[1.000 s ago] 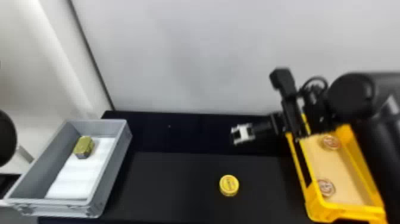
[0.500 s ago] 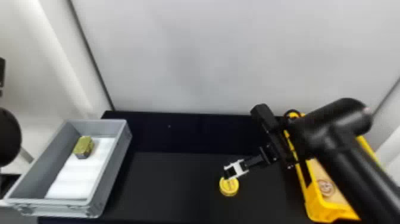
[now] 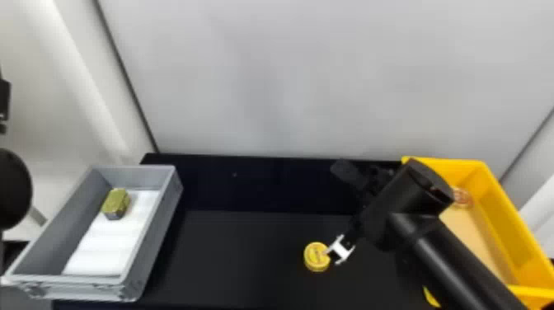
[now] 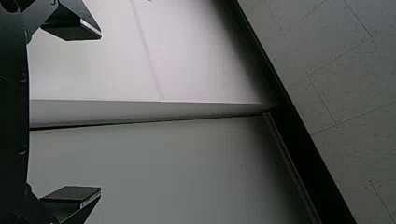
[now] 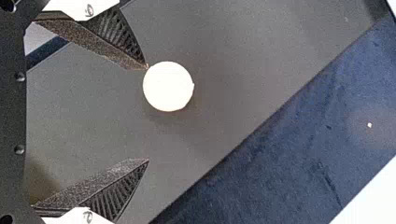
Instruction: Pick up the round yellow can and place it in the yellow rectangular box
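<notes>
The round yellow can (image 3: 316, 257) lies flat on the dark table, and my right gripper (image 3: 332, 252) is low over its right edge. From the right wrist view, my right gripper (image 5: 148, 114) stands open; the can (image 5: 168, 86), a bright white disc there, lies just beyond the fingertips, closer to the upper finger. At the right is the yellow rectangular box (image 3: 508, 210), partly hidden behind my right arm. My left arm (image 3: 14, 189) is parked at the left edge; the left gripper (image 4: 100, 113) is open, with nothing between its fingers.
A grey crate (image 3: 158, 231) stands on the left, holding a white insert and a small olive-gold block (image 3: 116, 203). A round reddish item (image 3: 462, 198) lies inside the yellow box. A pale wall (image 3: 288, 82) rises behind the table (image 3: 239, 247).
My right arm has swung from the yellow box toward the front and left, bringing its gripper down to the can, then slightly right over the last half second. The can has not moved.
</notes>
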Available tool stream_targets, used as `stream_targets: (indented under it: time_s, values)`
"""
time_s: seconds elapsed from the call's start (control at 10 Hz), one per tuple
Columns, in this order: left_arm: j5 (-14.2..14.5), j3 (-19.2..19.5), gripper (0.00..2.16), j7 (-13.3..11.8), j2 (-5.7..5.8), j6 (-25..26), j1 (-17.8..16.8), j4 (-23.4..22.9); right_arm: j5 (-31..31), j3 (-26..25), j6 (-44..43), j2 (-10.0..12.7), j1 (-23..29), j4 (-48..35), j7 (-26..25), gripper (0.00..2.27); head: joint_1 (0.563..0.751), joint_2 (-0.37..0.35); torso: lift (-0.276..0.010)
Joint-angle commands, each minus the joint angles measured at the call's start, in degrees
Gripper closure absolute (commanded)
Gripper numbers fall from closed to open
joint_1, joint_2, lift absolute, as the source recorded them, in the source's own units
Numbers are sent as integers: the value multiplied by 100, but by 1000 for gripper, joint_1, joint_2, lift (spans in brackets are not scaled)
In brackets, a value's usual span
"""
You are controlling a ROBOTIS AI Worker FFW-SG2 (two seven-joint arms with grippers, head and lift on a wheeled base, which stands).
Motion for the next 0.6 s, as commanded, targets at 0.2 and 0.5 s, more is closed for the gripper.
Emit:
stream_targets:
  time_s: [0.2, 0.5]
  values:
    - [0, -51, 107, -7, -14, 10, -46, 16, -564, -257, -585, 183, 174, 517, -382, 53, 694, 55, -3]
    - [-9, -86, 105, -16, -23, 19, -73, 34, -776, -407, -1051, 315, 174, 921, -760, 53, 694, 55, -3]
